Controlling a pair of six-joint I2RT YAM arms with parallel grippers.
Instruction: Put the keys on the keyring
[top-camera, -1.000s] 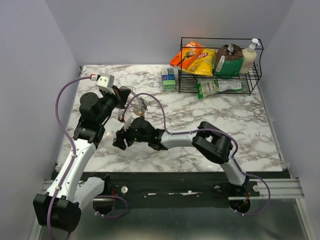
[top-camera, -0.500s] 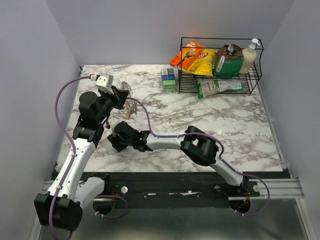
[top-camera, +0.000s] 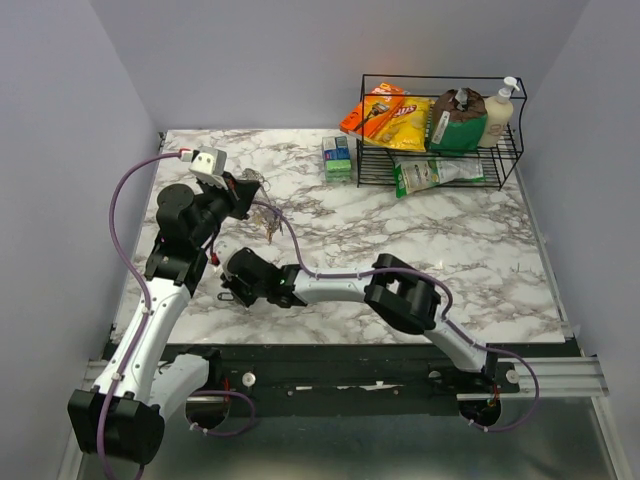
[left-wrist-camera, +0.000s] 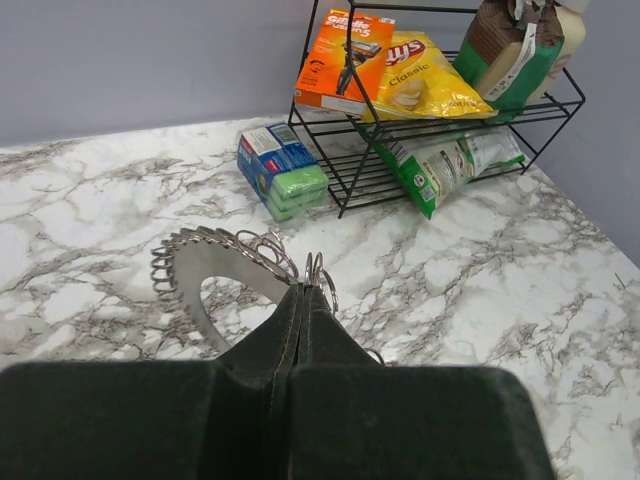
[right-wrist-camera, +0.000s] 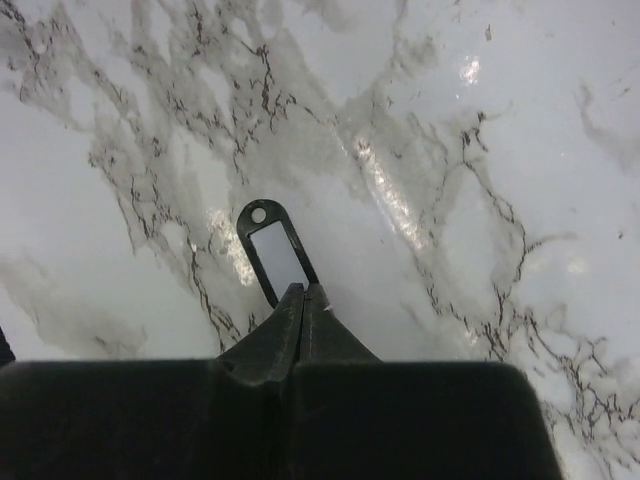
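We look down on a white, grey-veined marble table (top-camera: 420, 235) with two black-and-white robot arms reaching over its left part.

The left gripper (left-wrist-camera: 303, 291) has its fingers pressed together, pinching the thin silver wire keyring (left-wrist-camera: 160, 272). Small silver wire rings line the edge of a flat, curved metal band. From above, the ring hangs just beyond the left gripper, over the back left of the table.

The right arm stretches across to the left, and the right gripper (right-wrist-camera: 303, 292) sits low near the front left. Its fingers are closed on the near end of a small flat dark tag (right-wrist-camera: 272, 245) with a pale rectangular centre and a round hole at its far end. We cannot tell whether the tag rests on the marble or is lifted off it. It is apart from the keyring.

At the back right stands a black wire rack (top-camera: 440, 78) holding snack bags and a pump bottle. A blue and green pack (top-camera: 338, 158) stands just left of it.
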